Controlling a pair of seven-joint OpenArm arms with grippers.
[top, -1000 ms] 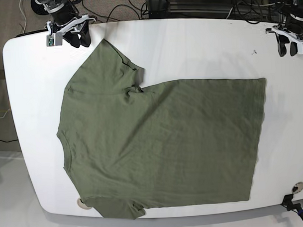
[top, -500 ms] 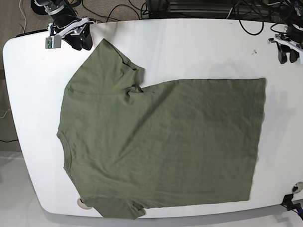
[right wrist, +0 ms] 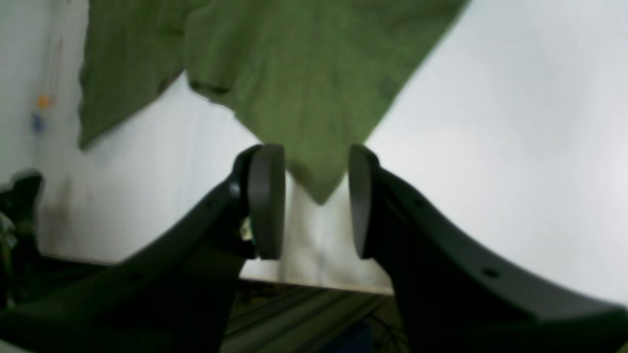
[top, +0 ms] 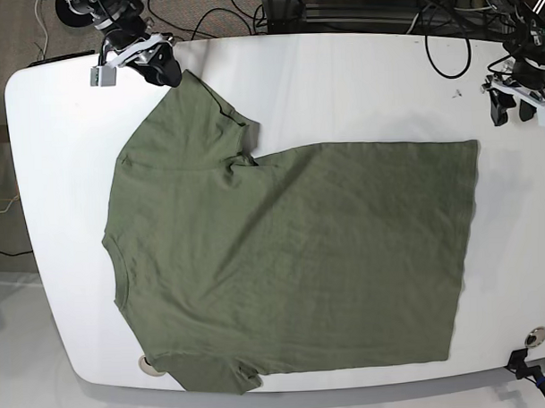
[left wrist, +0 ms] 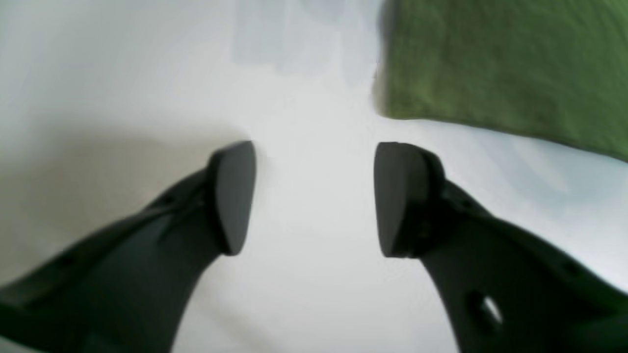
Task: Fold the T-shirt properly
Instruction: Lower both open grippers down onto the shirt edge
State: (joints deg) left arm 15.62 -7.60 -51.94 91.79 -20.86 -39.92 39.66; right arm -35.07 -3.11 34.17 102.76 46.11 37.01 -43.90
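across most of the white table [top: 340, 76] the t-shirt [top: 293, 266] lies flat and unfolded, its neckline toward the base view's left edge and its hem toward the right, so you have the whole garment spread out, which is the layout you want before a first fold. one sleeve points up toward the far-left corner, and that is where your right gripper [right wrist: 316, 201] sits: in its wrist view the pointed sleeve tip falls right between the two pads, jaws parted on either side of it and nothing pinched yet, so by the look of it you are lined up to take that sleeve. whether the pads already brush the cloth you cannot tell from the blur. your left gripper [left wrist: 314, 198] is over bare table by the far hem corner, jaws set wide with only white surface between them, the corner of green cloth lying just beyond its tips and apart from them; that spread suits dropping over an edge of fabric. the near sleeve hangs slightly past the table's front rim, next to a small round fitting [top: 154, 366], so watch it doesn't drag when you lift.
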